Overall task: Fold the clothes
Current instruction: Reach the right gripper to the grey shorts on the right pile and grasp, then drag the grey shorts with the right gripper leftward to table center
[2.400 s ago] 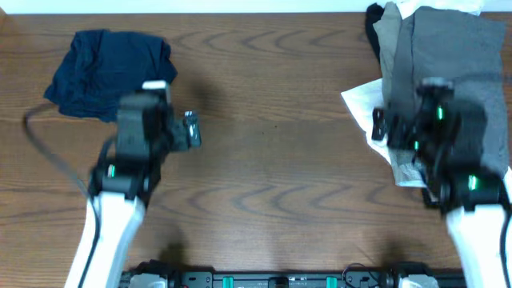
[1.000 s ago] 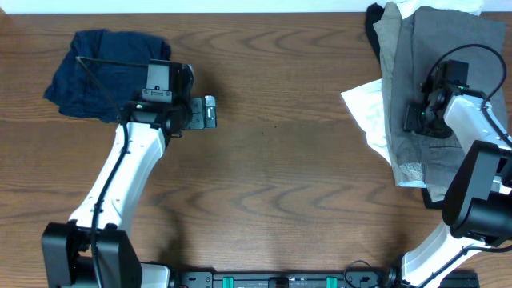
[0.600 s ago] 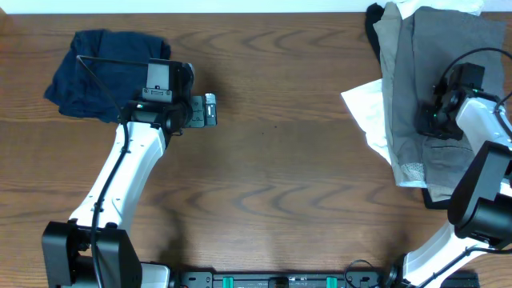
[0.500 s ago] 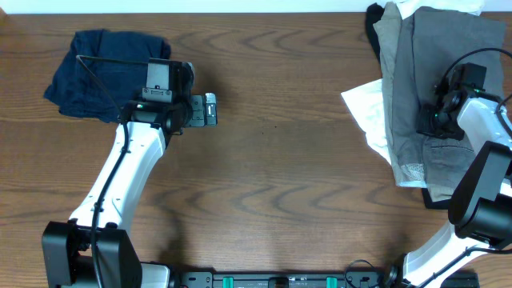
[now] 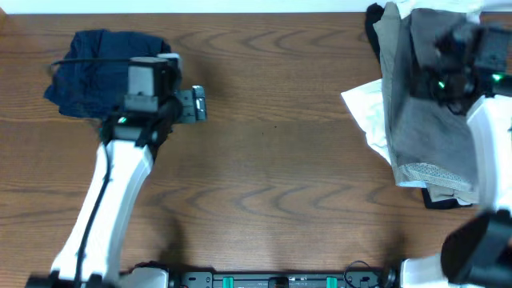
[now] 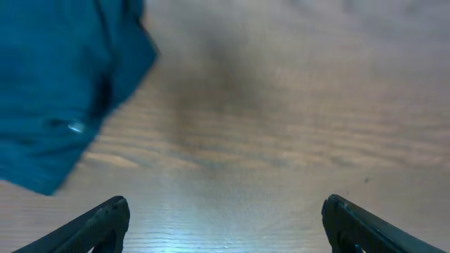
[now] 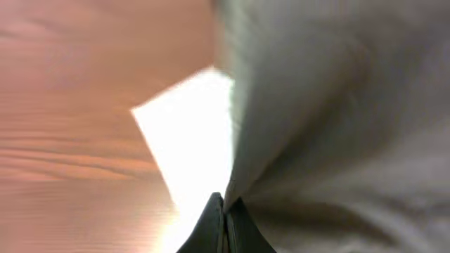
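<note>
Right gripper: fingers together, looks pinched on the grey shorts near their far end. The shorts sit on top of the pile at the right edge of the table, long axis far-to-near. Right arm is on them, left arm well apart. Left gripper: jaws apart, empty, over bare wood, navy garment just beside on its left. Count: one grey shorts, one navy, one white piece, one khaki piece, one black piece. The pile may hide more.
</note>
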